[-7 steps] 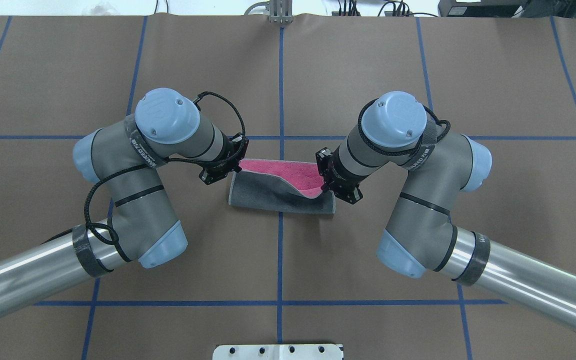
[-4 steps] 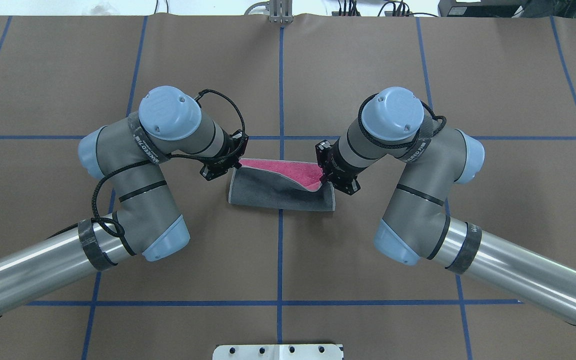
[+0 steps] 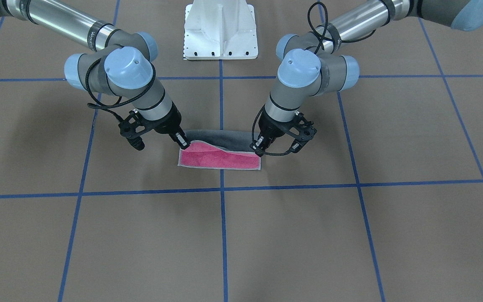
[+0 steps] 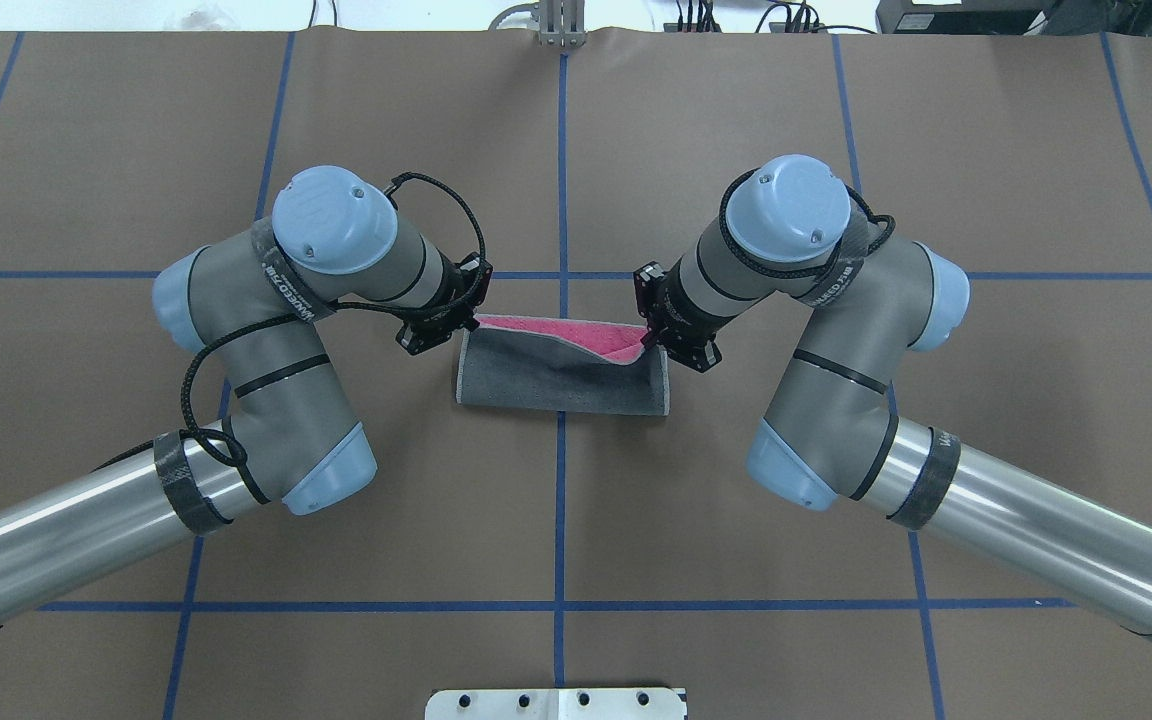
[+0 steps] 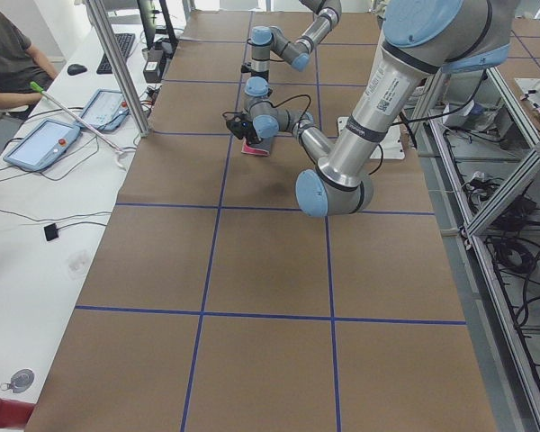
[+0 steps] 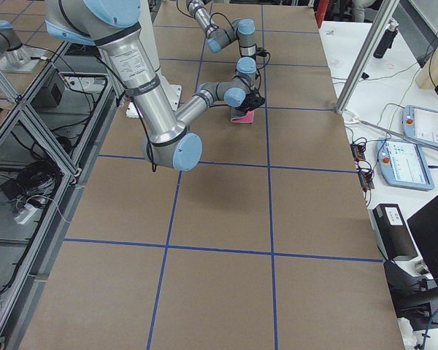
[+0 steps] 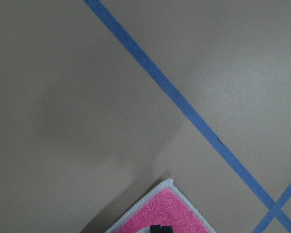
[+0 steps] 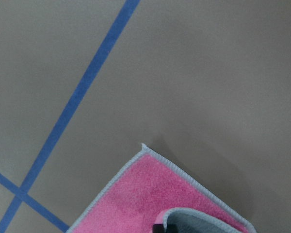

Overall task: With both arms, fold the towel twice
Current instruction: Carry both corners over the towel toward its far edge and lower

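Overhead exterior, centre frame: my left gripper and right gripper each pinch a corner of the towel, grey flap draped over pink on the table, seemingly mid first fold; next, lay both corners on the upper edge, then release.

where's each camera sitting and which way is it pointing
Front-facing: across the table, facing the robot, steeply down; shows right arm, left arm, white base.
Overhead: behind the robot, looking forward and down; both arms at the towel.
Exterior left: table's end, looking along it; left arm near.
Exterior right: opposite end; right arm near.
Left wrist: down at a pink towel corner; black fingertip shows.
Right wrist: likewise, other corner.
Shared: front-facing and overhead both show the towel mid-fold.
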You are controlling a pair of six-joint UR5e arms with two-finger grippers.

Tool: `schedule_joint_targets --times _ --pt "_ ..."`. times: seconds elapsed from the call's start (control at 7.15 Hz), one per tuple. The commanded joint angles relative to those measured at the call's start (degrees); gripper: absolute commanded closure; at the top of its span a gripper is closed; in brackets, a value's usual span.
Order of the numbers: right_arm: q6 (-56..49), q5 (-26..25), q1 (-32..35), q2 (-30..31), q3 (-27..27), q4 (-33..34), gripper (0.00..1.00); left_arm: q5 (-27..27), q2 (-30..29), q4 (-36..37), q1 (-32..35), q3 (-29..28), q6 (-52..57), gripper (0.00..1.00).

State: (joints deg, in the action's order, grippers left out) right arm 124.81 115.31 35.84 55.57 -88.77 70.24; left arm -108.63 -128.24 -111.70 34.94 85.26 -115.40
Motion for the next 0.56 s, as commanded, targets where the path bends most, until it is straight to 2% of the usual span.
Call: schedule_joint_targets --times 0.0,0.42 --pt "0.0 0.0 0.3 -1.0 1.4 0.0 1.0 0.0 0.0 0.0 0.2 -0.1 0.0 1.0" --pt "0.0 -0.1 0.5 -1.6 2.2 0.0 1.0 0.0 0.0 -0.1 0.4 -0.7 0.0 1.0"
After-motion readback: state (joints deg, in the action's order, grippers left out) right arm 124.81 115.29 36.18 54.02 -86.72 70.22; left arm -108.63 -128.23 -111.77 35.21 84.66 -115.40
